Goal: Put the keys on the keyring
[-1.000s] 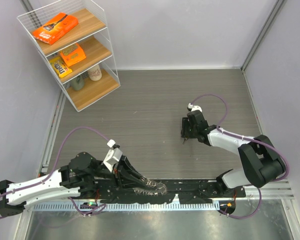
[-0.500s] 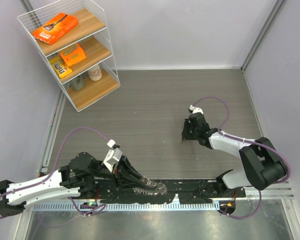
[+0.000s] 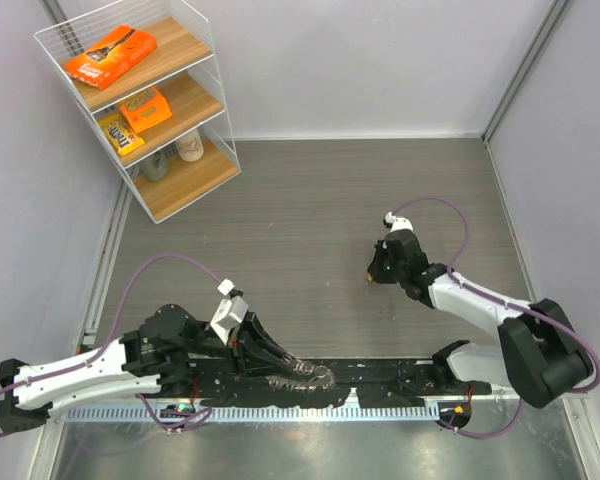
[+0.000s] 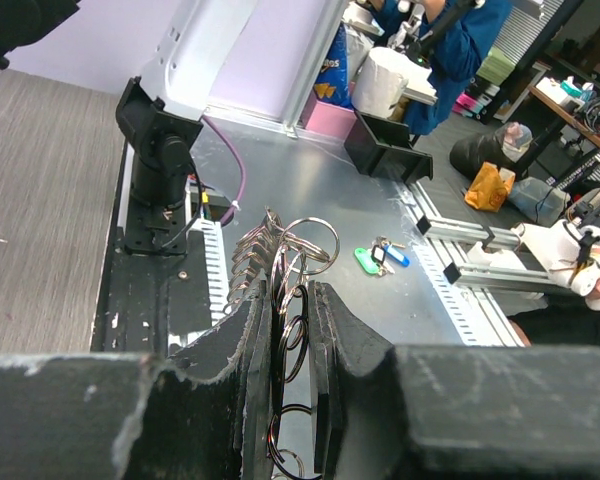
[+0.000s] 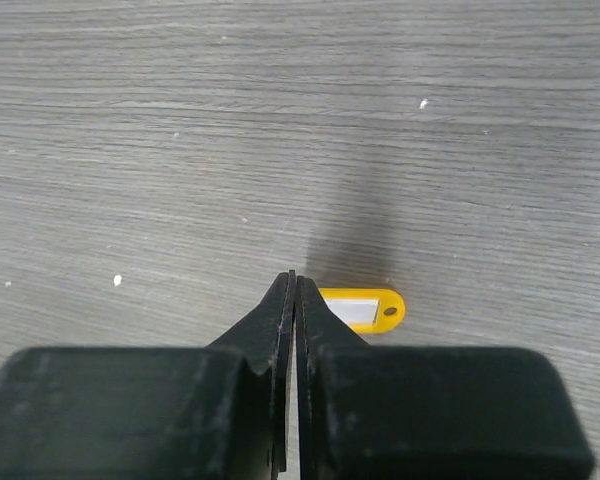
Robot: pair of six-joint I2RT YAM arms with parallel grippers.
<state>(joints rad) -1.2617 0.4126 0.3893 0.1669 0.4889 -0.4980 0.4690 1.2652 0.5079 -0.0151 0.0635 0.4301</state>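
Note:
My left gripper is shut on the keyring, a floppy bunch of silvery wire rings, and holds it over the black rail at the table's near edge. In the left wrist view the rings stick out past my closed fingers. My right gripper is shut at mid-table, tips down. A yellow key tag with a white label runs from behind its fingertips; the tips seem to pinch its hidden left end. The tag is a yellow speck in the top view. No silvery key shows on this tag.
A wire shelf rack with snack packs stands at the far left corner. Grey walls close the table at the back and sides. A green and a blue key tag lie on the metal bench beyond the near rail.
My right arm has swung its elbow toward the near right and the wrist shifted slightly right, with the fingertips staying near the yellow tag. My left arm has barely moved.

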